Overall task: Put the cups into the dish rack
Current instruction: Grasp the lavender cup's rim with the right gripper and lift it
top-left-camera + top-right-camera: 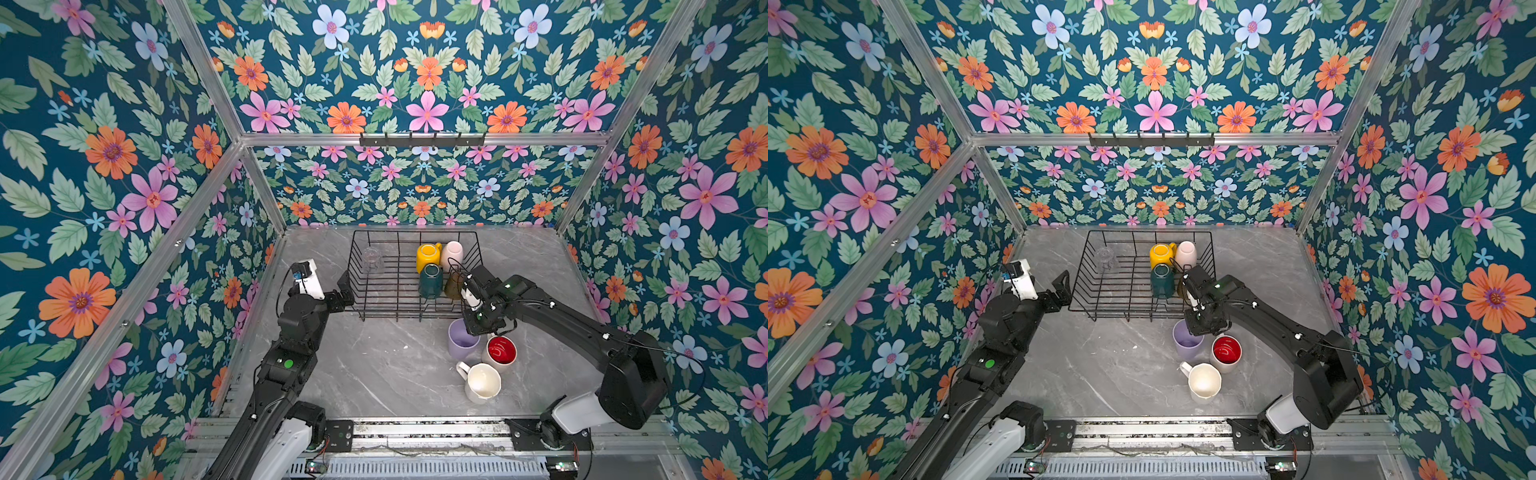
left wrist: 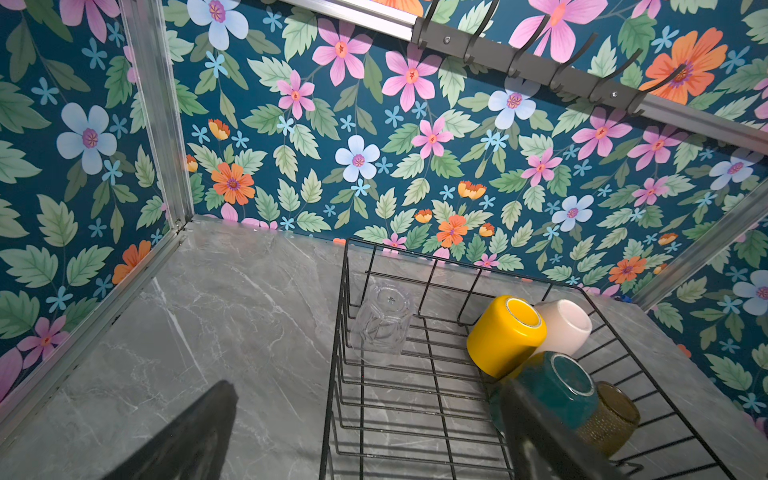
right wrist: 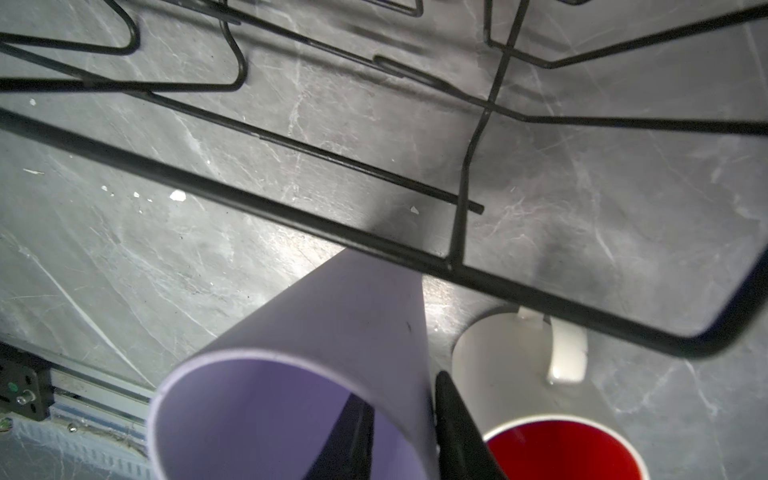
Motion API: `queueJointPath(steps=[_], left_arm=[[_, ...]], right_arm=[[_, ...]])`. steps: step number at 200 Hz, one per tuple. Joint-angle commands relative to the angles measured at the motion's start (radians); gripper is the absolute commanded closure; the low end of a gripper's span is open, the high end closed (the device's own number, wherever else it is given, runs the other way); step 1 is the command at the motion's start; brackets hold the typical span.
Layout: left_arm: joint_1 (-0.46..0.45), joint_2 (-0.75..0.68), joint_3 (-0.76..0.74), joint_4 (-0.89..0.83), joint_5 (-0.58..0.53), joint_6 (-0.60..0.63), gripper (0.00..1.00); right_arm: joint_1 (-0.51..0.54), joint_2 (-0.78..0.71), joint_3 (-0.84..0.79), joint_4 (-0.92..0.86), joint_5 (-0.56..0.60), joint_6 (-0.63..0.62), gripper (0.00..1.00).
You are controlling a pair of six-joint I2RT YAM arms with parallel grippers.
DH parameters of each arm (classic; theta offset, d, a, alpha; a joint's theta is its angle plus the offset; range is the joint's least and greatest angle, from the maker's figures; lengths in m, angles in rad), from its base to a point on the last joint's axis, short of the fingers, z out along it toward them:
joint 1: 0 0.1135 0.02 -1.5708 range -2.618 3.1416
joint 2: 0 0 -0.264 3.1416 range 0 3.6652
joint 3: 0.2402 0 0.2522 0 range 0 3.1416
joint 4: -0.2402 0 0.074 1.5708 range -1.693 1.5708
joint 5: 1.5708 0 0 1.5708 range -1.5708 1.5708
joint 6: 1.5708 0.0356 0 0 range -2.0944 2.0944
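The black wire dish rack (image 1: 358,266) holds a clear glass (image 1: 371,259), yellow mug (image 1: 428,255), cream cup (image 1: 452,254), dark green mug (image 1: 430,281) and olive-amber glass (image 1: 454,286), all upside down. In front of it on the table stand the lilac tumbler (image 1: 460,341), red-lined white mug (image 1: 500,353) and white mug (image 1: 482,382). My right gripper (image 3: 405,419) is closing on the tumbler's (image 3: 332,324) wall, one finger inside, one outside beside the red-lined mug (image 3: 511,365). My left gripper (image 1: 346,293) hangs open at the rack's left end, holding nothing.
The grey marble table (image 1: 374,374) is boxed in by floral walls and aluminium posts. A hook rail (image 1: 422,140) runs along the back wall. The rack's front rim (image 3: 291,216) passes just beyond the tumbler in the right wrist view.
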Motion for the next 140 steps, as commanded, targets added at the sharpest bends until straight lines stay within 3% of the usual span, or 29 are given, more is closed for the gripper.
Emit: queueJointPath(steps=[1, 70, 140], left_arm=[[0.000, 0.003, -0.004, 0.033, -0.012, -0.007, 0.01], [0.001, -0.001, -0.041, 0.060, -0.068, -0.025, 0.01], [0.000, -0.015, -0.061, 0.102, -0.061, -0.049, 0.01]], right_arm=[[0.011, 0.011, 0.016, 0.007, 0.007, -0.004, 0.80], [0.045, 0.038, 0.060, 0.014, -0.010, -0.027, 1.00], [0.054, -0.025, 0.148, 0.027, -0.179, -0.039, 1.00]])
